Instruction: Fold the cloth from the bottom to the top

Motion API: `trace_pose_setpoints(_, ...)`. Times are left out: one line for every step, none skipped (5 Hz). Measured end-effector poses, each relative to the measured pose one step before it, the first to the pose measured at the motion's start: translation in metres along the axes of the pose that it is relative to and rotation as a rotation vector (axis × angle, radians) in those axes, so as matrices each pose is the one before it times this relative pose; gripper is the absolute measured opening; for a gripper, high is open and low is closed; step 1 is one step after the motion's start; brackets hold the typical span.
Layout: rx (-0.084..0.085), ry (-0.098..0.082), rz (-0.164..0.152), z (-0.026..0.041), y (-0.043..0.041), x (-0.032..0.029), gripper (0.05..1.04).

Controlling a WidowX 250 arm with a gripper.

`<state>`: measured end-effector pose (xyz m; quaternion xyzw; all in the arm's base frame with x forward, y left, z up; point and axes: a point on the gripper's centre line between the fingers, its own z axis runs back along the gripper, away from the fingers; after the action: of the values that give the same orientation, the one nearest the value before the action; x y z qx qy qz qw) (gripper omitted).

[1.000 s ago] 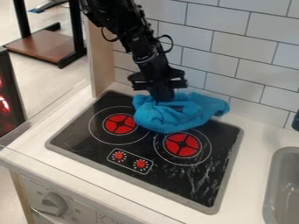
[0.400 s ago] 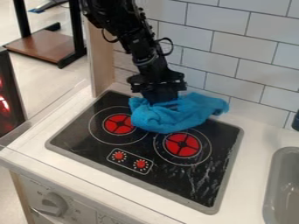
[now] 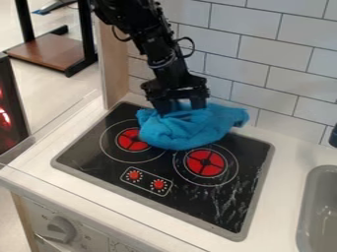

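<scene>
Cloth (image 3: 187, 132) lies bunched on the hob (image 3: 197, 199), probably because its bottom is folded upward; the gripper (image 3: 181, 107) stands wide at its upper edge, likely to free it.

two burners (image 3: 205, 162), two red knobs (image 3: 158, 184)

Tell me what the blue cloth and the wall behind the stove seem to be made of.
The cloth looks like soft woven fabric, perhaps terry or microfiber, with a matte finish and rounded, slumping folds. The wall looks like glazed ceramic tile, pale rectangles with darker joint lines, though a printed panel could look similar.
</scene>
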<state>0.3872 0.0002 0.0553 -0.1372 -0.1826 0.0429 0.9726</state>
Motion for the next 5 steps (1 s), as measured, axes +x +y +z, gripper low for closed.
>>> trace_pose_setpoints(-0.0059, -0.014, -0.0118, 0.01226, -0.00474, 0.00348, 0.999)
trace_pose_setpoints(-0.0157, -0.0233, -0.0148, 0.01771, -0.00857, 0.00427, 0.999)
trace_pose_setpoints(-0.0162, -0.0045, -0.0153, 0.01723, -0.00825, 0.00133, 0.999)
trace_pose_setpoints(-0.0136, -0.0393, -0.0311, 0.0302, -0.01224, 0.00338, 0.999)
trace_pose_setpoints(0.0076, 0.0143, -0.0071, 0.01486, -0.00384, -0.00704, 0.999)
